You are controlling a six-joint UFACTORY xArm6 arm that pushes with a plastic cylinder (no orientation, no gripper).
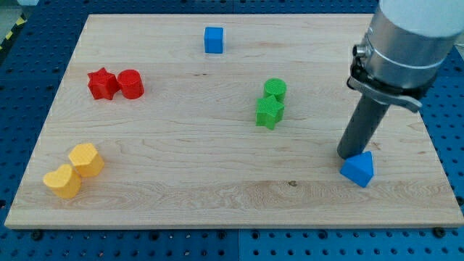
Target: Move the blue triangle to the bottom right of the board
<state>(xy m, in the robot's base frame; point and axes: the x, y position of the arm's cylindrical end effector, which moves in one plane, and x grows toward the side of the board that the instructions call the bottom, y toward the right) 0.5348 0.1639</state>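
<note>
The blue triangle [359, 170] lies on the wooden board [217, 188] near the view's bottom right. My tip [346, 155] stands right at the triangle's upper left side, touching or almost touching it. The dark rod rises from there toward the view's top right, into the grey arm body.
A blue cube [213, 39] sits near the top centre. A red star [102, 83] and a red cylinder [130, 84] sit at the upper left. A green cylinder [275, 90] and a green star [269, 112] sit mid-board. Two yellow blocks [86, 159] [62, 181] lie at the lower left.
</note>
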